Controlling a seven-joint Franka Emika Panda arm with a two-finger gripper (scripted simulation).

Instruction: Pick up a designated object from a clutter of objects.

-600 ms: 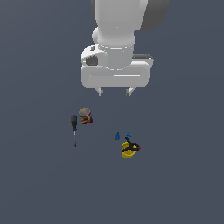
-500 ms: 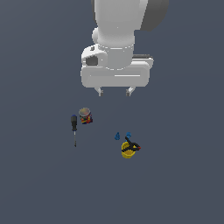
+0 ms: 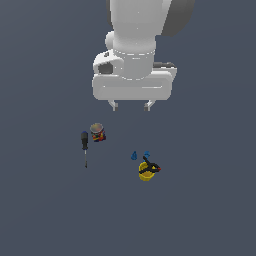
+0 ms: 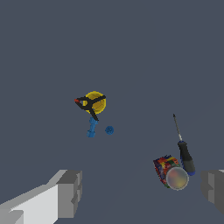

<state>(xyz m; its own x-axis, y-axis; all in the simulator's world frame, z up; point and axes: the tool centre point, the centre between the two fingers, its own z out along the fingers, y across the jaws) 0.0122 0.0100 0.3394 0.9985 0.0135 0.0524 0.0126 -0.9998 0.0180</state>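
Note:
The designated object, a small can [image 3: 97, 132] with a grey lid and a red, blue and yellow label, stands on the grey floor; the wrist view shows the can [image 4: 170, 173] from above, close to one finger. A black-handled screwdriver [image 3: 84, 147] lies right beside it. My gripper [image 3: 131, 106] hangs open well above the floor, off to the exterior view's right of the can, with nothing between its fingers [image 4: 70, 192].
A yellow cup [image 3: 146, 171] with a black clamp across it sits toward the exterior view's right. Two tiny blue pieces [image 3: 134, 156] lie next to it. The wrist view also shows the cup [image 4: 95, 102] and the screwdriver [image 4: 183, 151].

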